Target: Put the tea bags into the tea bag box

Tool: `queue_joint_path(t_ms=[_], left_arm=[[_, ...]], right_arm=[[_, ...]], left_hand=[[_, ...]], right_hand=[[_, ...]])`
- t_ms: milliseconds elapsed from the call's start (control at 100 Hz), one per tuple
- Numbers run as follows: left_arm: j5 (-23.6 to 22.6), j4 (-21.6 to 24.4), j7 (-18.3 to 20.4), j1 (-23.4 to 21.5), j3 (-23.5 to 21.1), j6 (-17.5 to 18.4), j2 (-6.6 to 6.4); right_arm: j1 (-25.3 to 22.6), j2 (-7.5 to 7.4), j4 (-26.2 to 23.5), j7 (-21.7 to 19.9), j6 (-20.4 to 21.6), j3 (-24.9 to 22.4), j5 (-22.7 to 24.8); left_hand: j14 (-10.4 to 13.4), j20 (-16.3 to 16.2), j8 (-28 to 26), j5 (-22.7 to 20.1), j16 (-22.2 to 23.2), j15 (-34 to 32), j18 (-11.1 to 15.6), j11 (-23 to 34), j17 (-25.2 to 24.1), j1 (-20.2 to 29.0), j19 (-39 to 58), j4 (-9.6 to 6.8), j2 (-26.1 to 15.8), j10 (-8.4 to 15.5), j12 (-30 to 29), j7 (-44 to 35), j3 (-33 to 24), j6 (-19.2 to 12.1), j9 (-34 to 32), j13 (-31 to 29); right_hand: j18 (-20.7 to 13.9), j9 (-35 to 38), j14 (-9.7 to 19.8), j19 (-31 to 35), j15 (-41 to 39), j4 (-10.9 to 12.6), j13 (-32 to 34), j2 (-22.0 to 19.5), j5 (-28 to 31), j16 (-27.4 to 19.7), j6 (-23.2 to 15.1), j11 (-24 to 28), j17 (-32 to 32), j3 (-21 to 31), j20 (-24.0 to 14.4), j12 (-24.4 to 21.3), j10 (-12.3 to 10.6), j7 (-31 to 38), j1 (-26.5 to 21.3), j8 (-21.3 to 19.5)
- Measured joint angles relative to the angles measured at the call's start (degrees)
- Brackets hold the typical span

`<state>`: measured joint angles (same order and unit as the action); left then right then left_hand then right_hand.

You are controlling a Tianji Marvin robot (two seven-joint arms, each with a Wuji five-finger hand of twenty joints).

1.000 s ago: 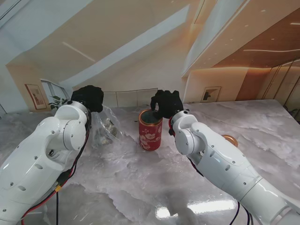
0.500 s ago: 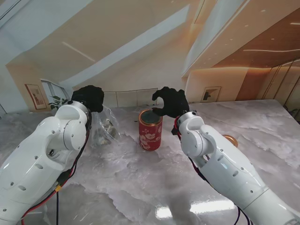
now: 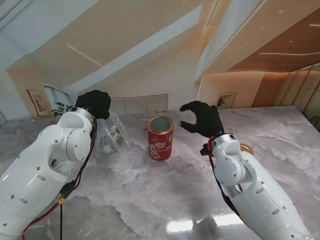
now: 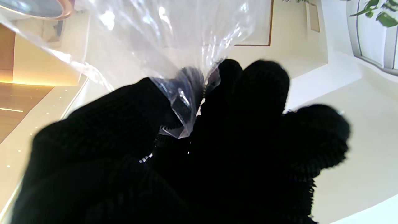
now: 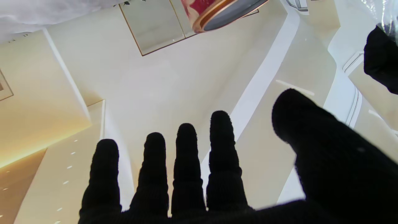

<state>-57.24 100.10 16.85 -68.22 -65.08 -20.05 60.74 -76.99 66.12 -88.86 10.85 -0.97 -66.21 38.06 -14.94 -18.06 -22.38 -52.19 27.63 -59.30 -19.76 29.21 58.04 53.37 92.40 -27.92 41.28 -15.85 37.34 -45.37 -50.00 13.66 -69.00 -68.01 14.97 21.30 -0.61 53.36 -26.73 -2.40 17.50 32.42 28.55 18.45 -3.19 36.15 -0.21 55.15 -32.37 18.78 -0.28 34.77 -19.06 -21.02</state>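
On the marble table [image 3: 150, 200], the red tea bag box [image 3: 160, 138] stands upright with its top open, roughly midway between the two arms. To its right the right hand [image 3: 202, 119] hovers with fingers [image 5: 186, 161] spread and nothing in them, apart from the box. To the left, the left hand [image 3: 93, 103] pinches the neck of a clear plastic bag [image 3: 111, 137] whose contents are too blurred to make out
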Motion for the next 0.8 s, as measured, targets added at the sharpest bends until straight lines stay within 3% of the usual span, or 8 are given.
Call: queue_joint_path(t_ms=[160,380,800], left_arm=[[-1.22,-1.04,-3.07,-0.82,-0.69,2.57,0.13],[-3.36,-4.01,-5.88,-1.17,-0.35,3.50,0.14],[-6.24,-10.27,-8.43,-0.04,2.71,5.41,-0.11]], right_arm=[[-4.87,-0.38,-1.98,1.53,2.34,-2.87,0.90],[-9.46,-0.65,-3.14,2.71,2.97,-4.89,1.21],[-11.77,-0.74,-4.05,3.59,3.35,-5.55,1.22]], left_hand=[[0.00,0.00,0.00,0.00,0.00,0.00,0.00,0.00,0.00,0.00,0.00,0.00,0.00,0.00,0.00,0.00,0.00,-0.37,0.00,0.00],[0.00,0.00,0.00,0.00,0.00,0.00,0.00,0.00,0.00,0.00,0.00,0.04,0.00,0.00,0.01,0.00,0.00,-0.50,0.00,0.00],[0.00,0.00,0.00,0.05,0.00,0.00,0.00,0.00,0.00,0.00,0.00,0.72,0.00,0.00,0.04,0.00,0.00,-1.23,0.00,0.00]], right_hand=[[-0.16,0.00,0.00,-0.69,0.59,0.01,0.00,0.00,0.00,-0.19,0.00,-0.59,-0.23,0.00,0.60,-0.01,0.00,-0.03,0.00,0.40],[-0.32,0.00,0.00,-0.88,1.23,0.45,0.00,0.00,0.01,-0.64,0.01,-0.83,-0.82,0.00,0.61,-0.01,0.00,-0.12,0.00,0.42],[-0.34,0.61,0.00,-1.36,1.26,0.53,0.00,-0.65,0.02,-0.65,0.03,-2.08,-1.32,0.00,0.63,-0.19,0.00,-0.66,0.00,0.47]])
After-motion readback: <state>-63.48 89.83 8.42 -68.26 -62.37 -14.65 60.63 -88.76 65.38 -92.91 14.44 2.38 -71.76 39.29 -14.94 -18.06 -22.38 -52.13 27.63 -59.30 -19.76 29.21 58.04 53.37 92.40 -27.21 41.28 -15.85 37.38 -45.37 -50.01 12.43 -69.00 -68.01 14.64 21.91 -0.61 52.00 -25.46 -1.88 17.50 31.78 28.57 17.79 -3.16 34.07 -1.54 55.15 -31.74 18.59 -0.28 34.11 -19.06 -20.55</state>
